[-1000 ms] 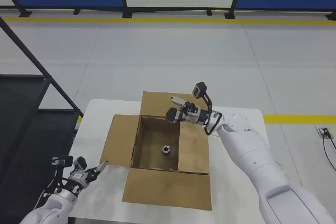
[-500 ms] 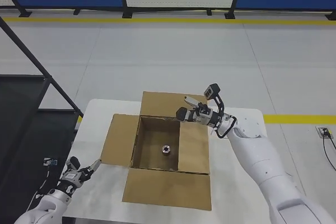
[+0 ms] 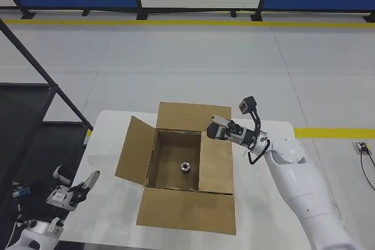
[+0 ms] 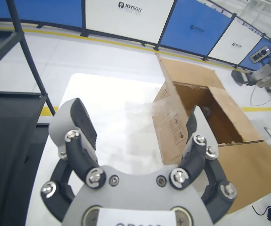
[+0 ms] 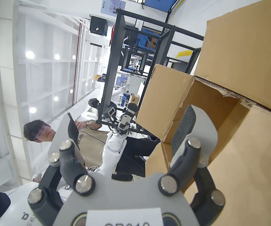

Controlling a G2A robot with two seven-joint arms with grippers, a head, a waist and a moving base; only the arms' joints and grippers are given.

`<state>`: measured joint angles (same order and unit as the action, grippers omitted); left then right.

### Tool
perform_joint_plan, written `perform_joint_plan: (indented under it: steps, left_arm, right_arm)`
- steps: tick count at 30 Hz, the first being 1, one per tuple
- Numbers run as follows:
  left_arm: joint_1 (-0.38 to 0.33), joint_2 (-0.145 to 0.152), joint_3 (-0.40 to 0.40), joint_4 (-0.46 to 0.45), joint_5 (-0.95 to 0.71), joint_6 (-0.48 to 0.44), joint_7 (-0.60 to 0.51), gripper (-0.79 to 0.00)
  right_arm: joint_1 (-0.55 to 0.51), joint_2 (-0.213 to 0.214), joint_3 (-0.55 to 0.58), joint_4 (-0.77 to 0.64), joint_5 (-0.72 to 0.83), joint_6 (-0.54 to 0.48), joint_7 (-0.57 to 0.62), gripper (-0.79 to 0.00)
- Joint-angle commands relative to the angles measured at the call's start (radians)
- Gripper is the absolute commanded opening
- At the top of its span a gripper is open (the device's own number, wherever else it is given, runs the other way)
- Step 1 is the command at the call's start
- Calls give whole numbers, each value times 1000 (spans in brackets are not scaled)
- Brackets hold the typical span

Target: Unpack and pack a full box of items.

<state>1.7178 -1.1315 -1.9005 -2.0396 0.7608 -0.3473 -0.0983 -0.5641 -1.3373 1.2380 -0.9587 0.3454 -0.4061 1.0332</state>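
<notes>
A brown cardboard box (image 3: 178, 162) stands open in the middle of a white table (image 3: 262, 206). Deep inside, on the box floor, lies one small round metal item (image 3: 185, 166), near the middle and apart from the walls.

Four flaps frame the opening. The left flap (image 3: 134, 150) stands up, tilted outward. The far flap (image 3: 184, 115), right flap (image 3: 216, 165) and near flap (image 3: 187, 212) lie spread outward. The near flap reaches close to the table's near edge.

The right claw (image 3: 211, 127) hangs above the box's far right corner, where the far and right flaps meet. Its fingers are apart and hold nothing. The box opening lies just beside it.

The left claw (image 4: 137, 109) is raised high at the table's near left corner, well apart from the box. Its fingers are spread wide and hold nothing. It points toward the raised left flap, which stands between it and the opening.

A strip of bare table shows between the left flap and the table's left edge, and a wider strip lies right of the box. A black metal shelf frame (image 3: 25, 125) stands on the floor just beyond the table's left side.
</notes>
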Motion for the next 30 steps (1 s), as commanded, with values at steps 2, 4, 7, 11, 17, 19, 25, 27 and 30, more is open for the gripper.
perform_joint_plan:
  steps: [2,4,7,11,17,19,25,27,30]
  left_arm:
    - [43,0,-15,-93,-43,-55,-13,0]
    - [51,2,0,-143,-56,-89,-64,0]
    - [14,6,64,-187,-43,-100,-151,0]
    - [-92,10,217,-199,11,-84,-273,0]
    - [-232,7,407,-150,44,-82,-408,0]
    - [-232,7,407,-150,44,-82,-408,0]
    - [-232,7,407,-150,44,-82,-408,0]
    - [-231,7,408,-145,40,-78,-406,0]
    - [-270,5,431,-87,-51,-44,-436,0]
  right_arm:
    - [-97,31,82,-123,-57,21,-27,0]
    - [-171,49,137,-211,-79,33,-46,0]
    - [-297,71,229,-343,-83,24,-86,0]
    - [-450,91,325,-469,-70,14,-102,0]
    - [-450,91,325,-469,-70,14,-102,0]
    - [-450,91,325,-469,-70,14,-102,0]
    - [-450,91,325,-469,-70,14,-102,0]
    - [-453,92,325,-470,-71,17,-105,0]
    - [-470,97,332,-494,-86,24,-111,0]
